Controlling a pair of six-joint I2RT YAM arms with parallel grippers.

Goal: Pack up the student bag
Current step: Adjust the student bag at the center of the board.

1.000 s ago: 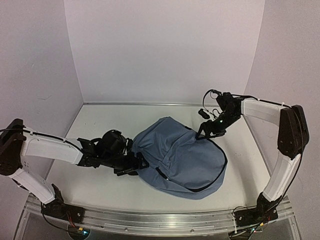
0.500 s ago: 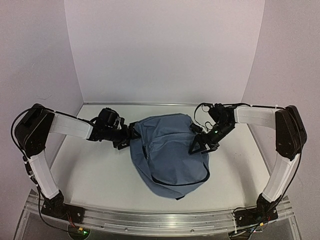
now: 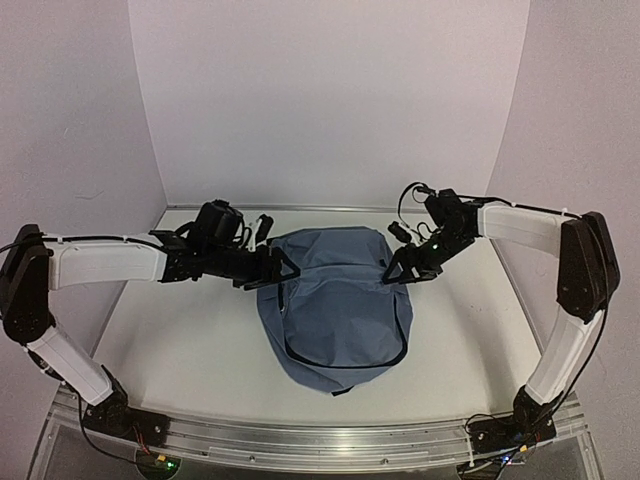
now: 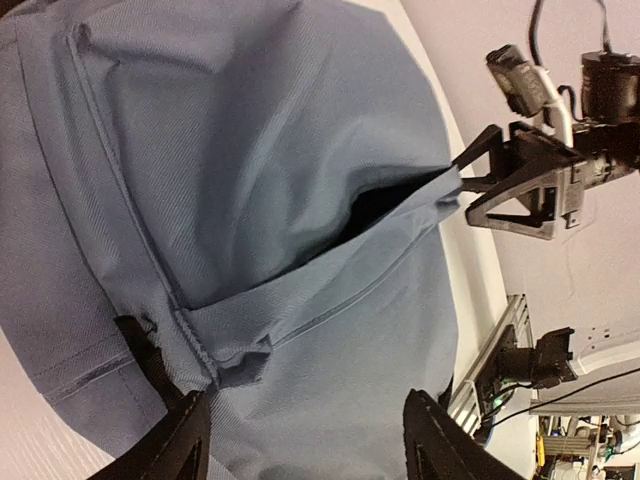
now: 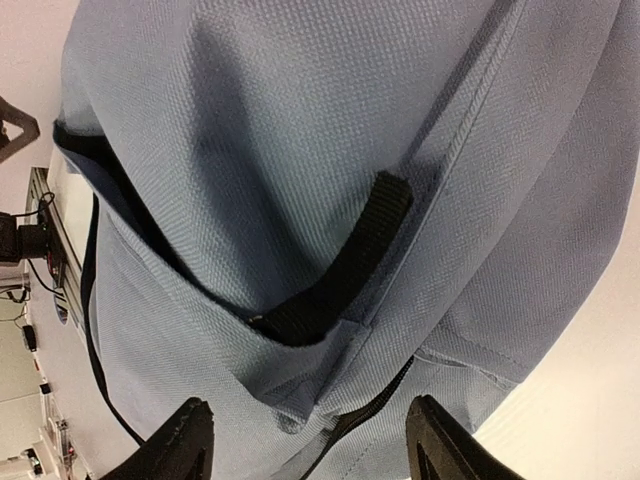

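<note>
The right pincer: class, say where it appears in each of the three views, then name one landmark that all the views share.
Top external: the right pincer is right of centre, at the upper right edge of the student bag.
Left wrist: it is at the right edge, in the upper half, its tips at a pulled corner of fabric.
Right wrist: its own two fingertips stand along the bottom edge.
Shared landmark: the blue-grey student bag, which fills both wrist views.

The student bag [image 3: 335, 310] was big, soft and blue-grey with black zipper lines. It lay in the middle of the frame.
</note>
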